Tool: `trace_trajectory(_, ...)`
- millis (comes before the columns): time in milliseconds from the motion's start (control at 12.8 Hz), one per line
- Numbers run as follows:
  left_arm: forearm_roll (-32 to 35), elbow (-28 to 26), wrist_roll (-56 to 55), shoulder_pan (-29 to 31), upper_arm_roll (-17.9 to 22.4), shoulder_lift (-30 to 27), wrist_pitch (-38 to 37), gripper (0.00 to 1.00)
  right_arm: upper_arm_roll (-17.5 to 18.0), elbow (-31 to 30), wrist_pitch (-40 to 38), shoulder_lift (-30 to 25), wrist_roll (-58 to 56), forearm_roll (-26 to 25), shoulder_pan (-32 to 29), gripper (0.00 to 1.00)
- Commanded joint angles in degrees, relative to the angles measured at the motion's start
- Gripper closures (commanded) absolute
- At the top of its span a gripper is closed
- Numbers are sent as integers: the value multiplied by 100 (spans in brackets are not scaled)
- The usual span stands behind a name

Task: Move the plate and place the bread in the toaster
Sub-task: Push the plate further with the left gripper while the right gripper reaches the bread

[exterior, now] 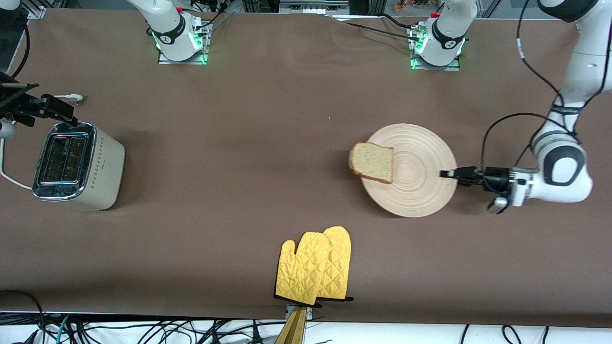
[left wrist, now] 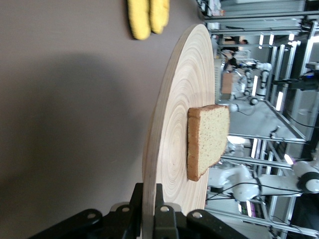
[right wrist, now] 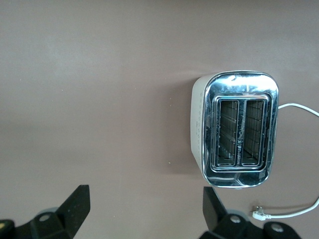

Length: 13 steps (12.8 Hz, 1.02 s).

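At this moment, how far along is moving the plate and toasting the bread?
In hand: the left gripper is shut on the rim of the round light wooden plate, the square speckled bread slice on it. Left: the cream-white chrome-topped toaster has empty slots; the open right gripper waits above it.

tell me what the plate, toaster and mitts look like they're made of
Plate: looks like light, matte wood, with fine grain and concentric grooves. The left gripper clamps its rim.
Toaster: cream body that could be plastic or painted metal; the top looks like polished chrome, mirror-bright in the right wrist view.
Mitts: yellow quilted fabric with diamond stitching.
The right gripper hangs open above the toaster.
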Motion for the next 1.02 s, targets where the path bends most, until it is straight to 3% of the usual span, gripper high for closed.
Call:
trace_trajectory(0,-808,-95,-351,-1110,88,-80,472,100,10,103,-121,-4,-25,-9,-9,0)
trace_trajectory(156,-1617,-78,-564,-2340,333,-71,1316,100,10,103,-121,-4,-34,-9,-9,0)
trace_trajectory(469,-3077,10,-467,-3643,642,226,2082,100,10,103,-112,-4,-34,-18,-1,0)
trace_trajectory(782,-3281,247,-467,-4190,905,587,2339,100,37,51,-68,31,62,-9,17,0)
trace_trajectory(939,-3281,256,-467,-4348,1081,649,2347,100,133,95,54,302,71,0,175,0)
